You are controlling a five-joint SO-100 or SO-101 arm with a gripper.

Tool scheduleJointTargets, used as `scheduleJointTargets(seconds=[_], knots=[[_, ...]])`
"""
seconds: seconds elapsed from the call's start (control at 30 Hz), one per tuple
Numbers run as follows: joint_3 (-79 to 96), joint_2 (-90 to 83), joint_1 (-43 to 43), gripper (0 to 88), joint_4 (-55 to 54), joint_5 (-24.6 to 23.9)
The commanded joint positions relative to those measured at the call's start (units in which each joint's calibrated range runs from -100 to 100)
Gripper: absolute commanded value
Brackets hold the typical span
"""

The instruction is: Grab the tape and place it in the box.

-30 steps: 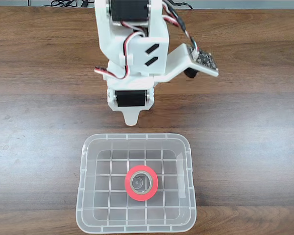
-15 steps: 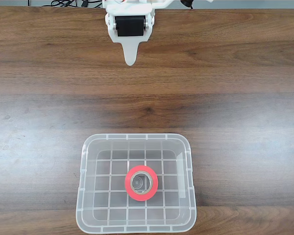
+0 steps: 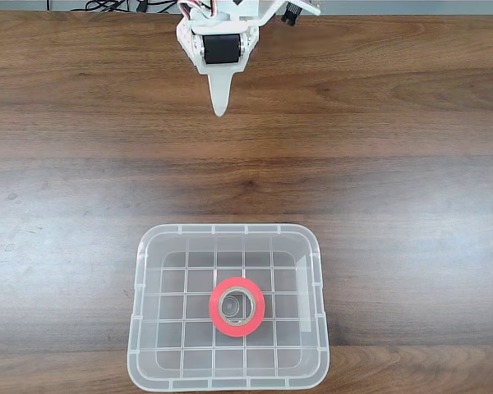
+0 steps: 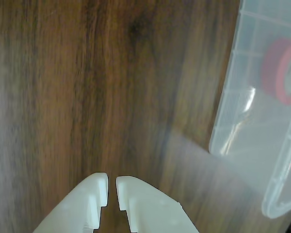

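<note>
The gripper (image 4: 112, 190) sits at the bottom edge of the wrist view with its jaws nearly shut on nothing, a thin gap between the tips; in the fixed view it hangs at the top centre of the frame, well apart from the box (image 3: 146, 246). The tape (image 3: 237, 307) lies flat inside the box near its middle, so the placing looks done. All that seems left is keeping the arm clear of the box; the wooden surface (image 3: 394, 164) between them is bare.
</note>
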Motion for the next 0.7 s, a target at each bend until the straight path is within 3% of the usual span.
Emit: scheduleJointTargets(seconds=[0.0, 0.2, 0.33, 0.67], knots=[[15.11, -14.73, 0.25, 1.4, -9.04, -0.10], [27.55, -27.44, -0.99, 1.4, -8.96, -0.41], [33.59, -34.12, -1.21, 1.4, -8.78, -4.26], [34.73, -38.38, -1.29, 1.4, -4.59, -4.79]])
